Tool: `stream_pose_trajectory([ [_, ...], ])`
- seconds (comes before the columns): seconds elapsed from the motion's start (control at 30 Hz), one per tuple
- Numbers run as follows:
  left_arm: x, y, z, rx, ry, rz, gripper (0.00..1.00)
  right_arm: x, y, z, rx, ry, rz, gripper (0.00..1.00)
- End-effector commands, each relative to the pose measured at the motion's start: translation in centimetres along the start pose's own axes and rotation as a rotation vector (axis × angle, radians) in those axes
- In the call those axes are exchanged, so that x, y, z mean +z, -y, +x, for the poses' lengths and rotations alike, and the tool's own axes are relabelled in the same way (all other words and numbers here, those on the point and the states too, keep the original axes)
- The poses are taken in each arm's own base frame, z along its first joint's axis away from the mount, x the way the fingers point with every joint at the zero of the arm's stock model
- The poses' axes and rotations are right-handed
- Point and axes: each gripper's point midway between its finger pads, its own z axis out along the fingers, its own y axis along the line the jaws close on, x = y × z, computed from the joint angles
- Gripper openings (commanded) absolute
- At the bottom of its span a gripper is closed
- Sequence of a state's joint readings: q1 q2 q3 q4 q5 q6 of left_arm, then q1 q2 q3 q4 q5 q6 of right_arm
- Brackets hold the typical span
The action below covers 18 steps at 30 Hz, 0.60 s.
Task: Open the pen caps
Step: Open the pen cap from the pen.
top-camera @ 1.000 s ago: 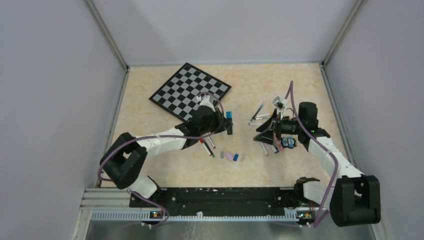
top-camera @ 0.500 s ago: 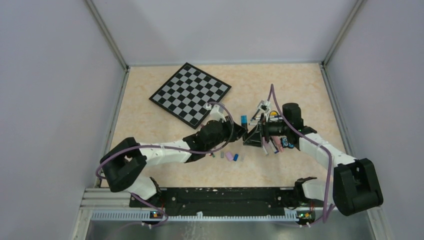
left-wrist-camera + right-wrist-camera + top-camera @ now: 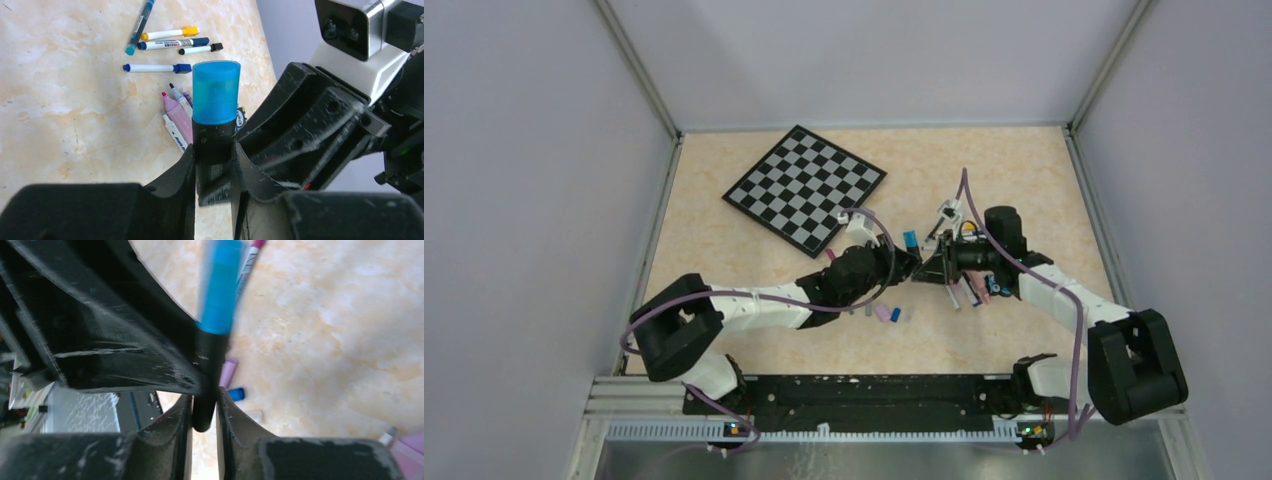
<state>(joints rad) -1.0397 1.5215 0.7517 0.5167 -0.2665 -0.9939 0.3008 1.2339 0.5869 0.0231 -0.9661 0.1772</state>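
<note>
Both arms have swung inward since a second ago. The left gripper (image 3: 906,265) has come away from the board (image 3: 804,187) and the right gripper (image 3: 927,268) away from the pens (image 3: 971,290). They now meet tip to tip over the middle of the table (image 3: 724,250).

From above, the blue cap (image 3: 910,240) stands at 12 o'clock of the meeting point. The board lies at 10 o'clock of it, two loose caps (image 3: 888,314) at 7 o'clock, and the pens at 4 o'clock, beside the right wrist.

In the left wrist view, the left gripper (image 3: 213,150) is narrow, its fingers clamped on the black barrel of a marker (image 3: 214,132). The blue cap (image 3: 216,92) is on the marker and points to 12 o'clock. The right gripper's black body fills 3 o'clock, one finger close beside the barrel. On the table behind, thin pens lie in a row at 11 o'clock and a pink highlighter (image 3: 176,111) at 8 o'clock of the cap.

In the right wrist view, the right gripper (image 3: 204,400) is drawn in narrow, its fingers touching the same barrel on both sides. The blue cap, blurred, is at 12 o'clock. The left gripper is the dark mass at 9 to 10 o'clock. A pink and a blue loose cap lie on the table at 3 o'clock, just beside the barrel.
</note>
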Motion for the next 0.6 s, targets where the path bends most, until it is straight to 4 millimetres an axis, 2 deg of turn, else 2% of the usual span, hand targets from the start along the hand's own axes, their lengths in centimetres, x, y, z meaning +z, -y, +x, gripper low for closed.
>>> stream_pose_trajectory([
  [0.0, 0.2, 3.3, -1.1, -0.008, 0.035, 0.099, 0.08, 0.2, -0.3, -2.0, -0.072, 0.047, -0.002, 0.00],
  [0.07, -0.1, 3.5, -1.5, 0.019, 0.046, 0.113, 0.16, 0.1, -0.3, -1.9, -0.089, 0.039, -0.002, 0.00],
  [0.17, -1.4, 4.5, -2.6, 0.135, 0.086, 0.180, 0.37, -0.1, -0.5, -1.7, -0.127, 0.005, -0.016, 0.00],
  [0.3, -4.2, 4.7, -3.8, 0.297, 0.155, 0.263, 0.72, -0.4, -1.5, -1.2, -0.199, -0.036, -0.085, 0.00],
  [0.37, -6.3, 5.4, -4.5, 0.367, 0.201, 0.342, 0.92, -0.7, -2.3, -0.6, -0.245, -0.061, -0.144, 0.00],
  [0.4, -7.4, 5.6, -4.6, 0.410, 0.213, 0.382, 0.98, -0.8, -2.8, -0.4, -0.268, -0.072, -0.172, 0.00],
  [0.57, -11.0, 5.0, -4.0, 0.501, 0.214, 0.475, 0.99, -1.8, -4.5, 1.0, -0.383, -0.118, -0.289, 0.00],
])
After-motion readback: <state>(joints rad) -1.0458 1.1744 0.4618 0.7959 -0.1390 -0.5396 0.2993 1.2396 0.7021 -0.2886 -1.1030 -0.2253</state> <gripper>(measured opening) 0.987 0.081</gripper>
